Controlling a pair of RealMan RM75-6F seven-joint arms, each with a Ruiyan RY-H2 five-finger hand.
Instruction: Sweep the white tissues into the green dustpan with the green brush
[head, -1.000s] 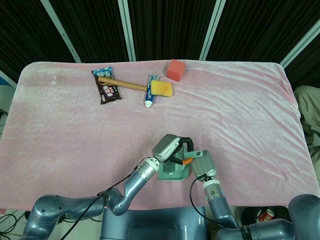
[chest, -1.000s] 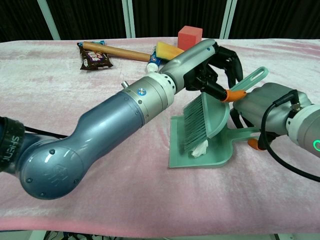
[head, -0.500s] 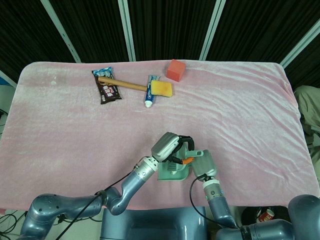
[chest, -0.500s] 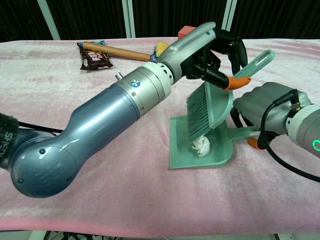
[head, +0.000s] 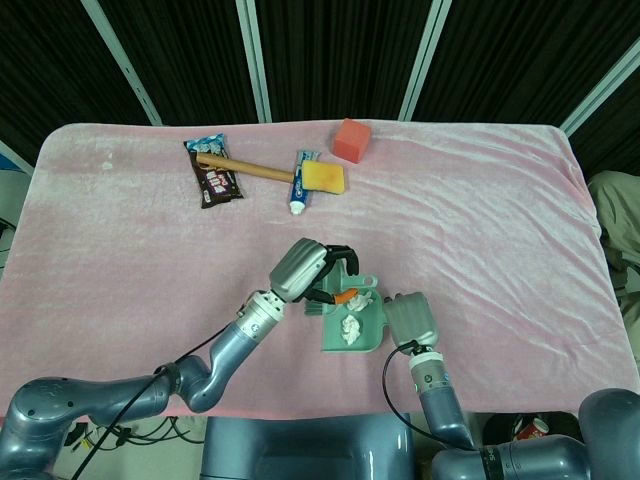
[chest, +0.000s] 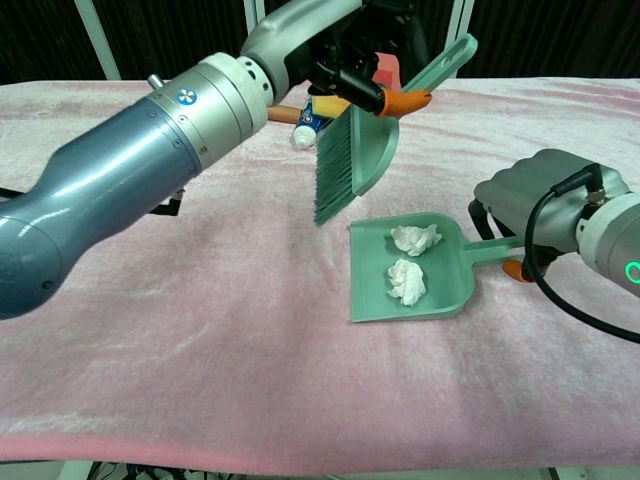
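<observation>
My left hand (chest: 335, 45) grips the green brush (chest: 362, 150) by its handle and holds it in the air, bristles down, above the far left corner of the green dustpan (chest: 448, 292). Two crumpled white tissues (chest: 415, 238) (chest: 406, 281) lie inside the pan, which rests flat on the pink cloth. My right hand (chest: 535, 200) is closed around the pan's handle at the right. In the head view the left hand (head: 303, 268) and brush (head: 338, 297) sit just left of the dustpan (head: 372, 340), with the right hand (head: 408, 320) at its right side.
At the back of the table lie a snack packet (head: 212, 172), a wooden stick (head: 245, 168), a toothpaste tube (head: 299, 187), a yellow sponge (head: 325, 177) and a red cube (head: 352, 139). Pink cloth covers the whole table.
The left hand has lifted the brush up and leftward out of the dustpan. Both tissues now show uncovered in the pan. The right hand stays on the handle.
</observation>
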